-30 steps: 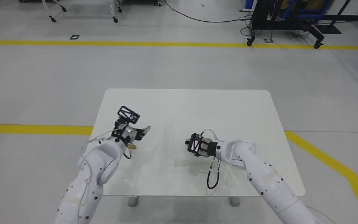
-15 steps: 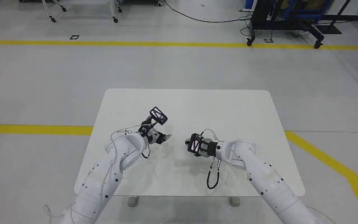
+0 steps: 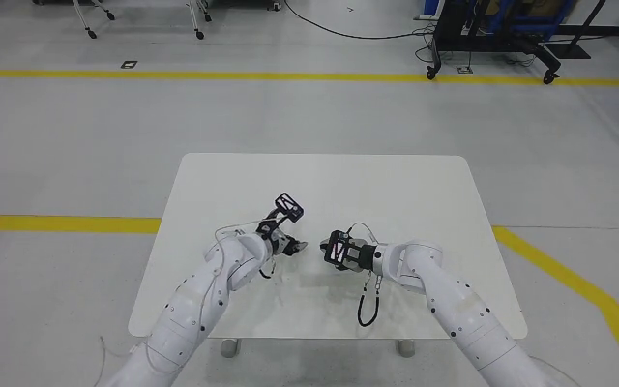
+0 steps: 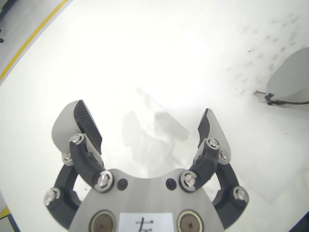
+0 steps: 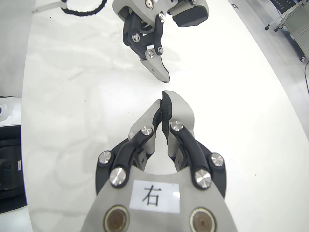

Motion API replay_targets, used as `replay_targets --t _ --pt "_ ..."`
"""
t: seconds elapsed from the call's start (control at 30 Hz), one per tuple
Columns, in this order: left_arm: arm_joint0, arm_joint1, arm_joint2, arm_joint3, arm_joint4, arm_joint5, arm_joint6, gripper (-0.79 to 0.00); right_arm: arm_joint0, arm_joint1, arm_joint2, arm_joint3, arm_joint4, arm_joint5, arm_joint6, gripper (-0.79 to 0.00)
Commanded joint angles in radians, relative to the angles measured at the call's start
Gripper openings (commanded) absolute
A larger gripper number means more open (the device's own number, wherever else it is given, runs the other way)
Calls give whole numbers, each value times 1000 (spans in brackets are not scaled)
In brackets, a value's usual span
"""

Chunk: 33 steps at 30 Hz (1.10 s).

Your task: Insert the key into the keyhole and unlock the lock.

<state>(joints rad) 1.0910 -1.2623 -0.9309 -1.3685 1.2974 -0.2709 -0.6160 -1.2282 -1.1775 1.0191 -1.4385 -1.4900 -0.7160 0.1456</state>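
Observation:
My left gripper hovers over the middle of the white table, open, with nothing between its ribbed pads. My right gripper is just to its right, pointing at it, and the fingertips are a short gap apart. In the right wrist view the right gripper is shut, its pads pressed together with nothing visible between them. The left gripper hangs open just beyond it, one fingertip nearly touching the shut tips.
A black cable loop hangs from the right forearm near the table's front edge. A grey rounded part with a black cord sits at the edge of the left wrist view. The tabletop around both grippers is bare.
The left arm has swung from the table's left side rightward to the middle, ending close to the right gripper. The right arm has stayed still.

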Motion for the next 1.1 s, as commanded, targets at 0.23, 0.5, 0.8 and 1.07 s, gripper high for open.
replay_targets --t 0.23,0.5,0.8,1.07 --pt "-25 -14 29 62 19 22 14 0 0 0 0 0 0 0 0 -785" --pt "-39 -16 3 91 16 45 25 0 0 0 0 0 0 0 0 -785" --pt "-19 12 -158 -62 -114 -10 -9 0 0 0 0 0 0 0 0 -785" --pt "137 69 -522 -374 -466 -72 -241 0 0 0 0 0 0 0 0 -785"
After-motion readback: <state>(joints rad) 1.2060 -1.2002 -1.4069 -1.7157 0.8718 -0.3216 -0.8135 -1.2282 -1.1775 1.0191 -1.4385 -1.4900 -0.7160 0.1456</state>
